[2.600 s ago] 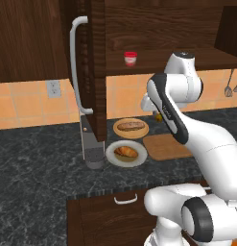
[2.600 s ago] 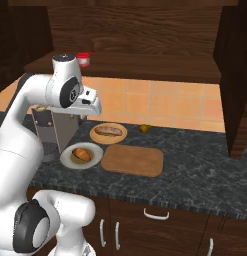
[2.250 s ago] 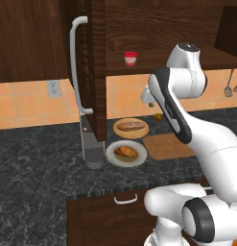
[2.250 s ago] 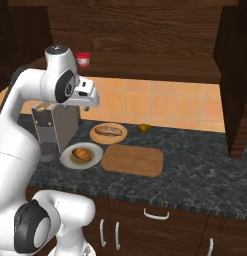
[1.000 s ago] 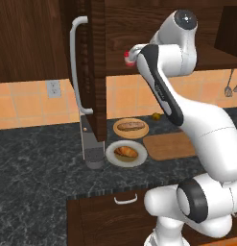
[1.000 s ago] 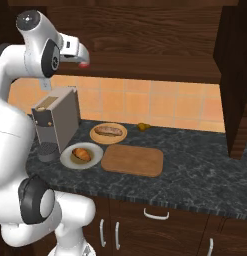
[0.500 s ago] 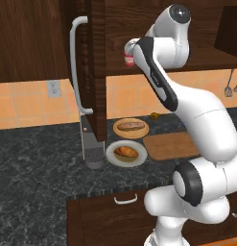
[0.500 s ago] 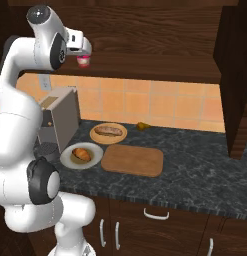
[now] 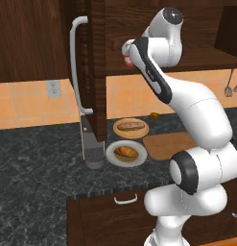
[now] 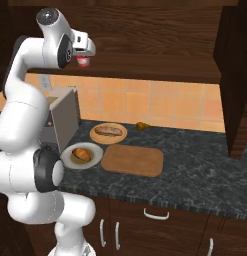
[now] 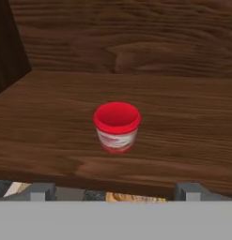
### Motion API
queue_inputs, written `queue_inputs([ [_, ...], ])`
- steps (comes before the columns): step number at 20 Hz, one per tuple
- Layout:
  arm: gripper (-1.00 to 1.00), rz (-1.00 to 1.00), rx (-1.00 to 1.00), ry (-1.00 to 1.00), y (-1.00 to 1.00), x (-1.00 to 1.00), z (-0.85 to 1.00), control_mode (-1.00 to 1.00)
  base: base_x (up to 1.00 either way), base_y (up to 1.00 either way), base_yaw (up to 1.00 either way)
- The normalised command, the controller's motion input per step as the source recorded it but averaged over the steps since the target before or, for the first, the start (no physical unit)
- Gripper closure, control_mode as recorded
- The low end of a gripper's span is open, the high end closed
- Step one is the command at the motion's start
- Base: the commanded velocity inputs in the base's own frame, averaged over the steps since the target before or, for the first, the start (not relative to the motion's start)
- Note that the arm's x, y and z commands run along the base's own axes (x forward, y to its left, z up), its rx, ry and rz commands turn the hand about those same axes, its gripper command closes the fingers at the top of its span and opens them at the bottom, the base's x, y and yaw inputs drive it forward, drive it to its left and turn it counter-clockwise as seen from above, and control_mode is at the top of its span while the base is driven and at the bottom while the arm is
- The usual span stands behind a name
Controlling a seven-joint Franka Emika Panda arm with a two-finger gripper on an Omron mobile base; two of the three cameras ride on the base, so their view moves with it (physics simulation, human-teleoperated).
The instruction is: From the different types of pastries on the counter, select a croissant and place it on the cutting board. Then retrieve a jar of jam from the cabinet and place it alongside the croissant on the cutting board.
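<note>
The jar of jam point(image 11: 117, 126), red-lidded with a pale body, stands upright on the wooden shelf of the open cabinet point(image 9: 93, 57). My gripper point(image 11: 113, 192) is open just short of the jar, its fingertips point(image 11: 37, 191) wide apart at the shelf's front edge and touching nothing. From the base, the jar point(image 10: 83, 61) sits right under the raised hand point(image 10: 85, 47). Down on the counter point(image 10: 195, 175), the croissant point(image 10: 81, 154) lies on a pale round plate point(image 10: 95, 159), left of the cutting board point(image 10: 132, 160). The oblong roll point(image 10: 108, 131) rests on a tan plate behind.
The cabinet door with its white bar handle point(image 9: 77, 62) stands open to the left of the arm. A grey metal appliance point(image 10: 62, 117) stands on the counter beside the plates. A small yellow-brown object point(image 10: 141, 125) lies by the tiled wall. Drawers point(image 10: 155, 215) run below.
The arm has risen from counter height to the cabinet shelf, and the hand has closed in on the jam jar. Pastries, plates and board have not moved.
</note>
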Motion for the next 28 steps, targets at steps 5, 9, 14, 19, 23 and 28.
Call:
queue_inputs([
  [5, -1.00, 0.00, 0.00, 0.00, 0.01, 0.51, -0.17, -1.00, 0.00, 0.00, 0.00],
  [9, -1.00, 0.00, 0.00, 0.00, 0.04, 0.49, -0.02, -1.00, 0.00, 0.00, 0.00],
  [14, -1.00, 0.00, 0.00, 0.00, 0.09, 0.18, 0.00, -1.00, 0.00, 0.00, 0.00],
  [19, -1.00, 0.00, 0.00, 0.00, 0.09, 0.00, -0.03, -1.00, 0.00, 0.00, 0.00],
  [23, -1.00, 0.00, 0.00, 0.02, 0.00, 0.02, -0.22, -1.00, 0.00, 0.00, 0.00],
  [28, -1.00, 0.00, 0.00, 0.00, 0.00, 0.21, -0.13, -1.00, 0.00, 0.00, 0.00],
])
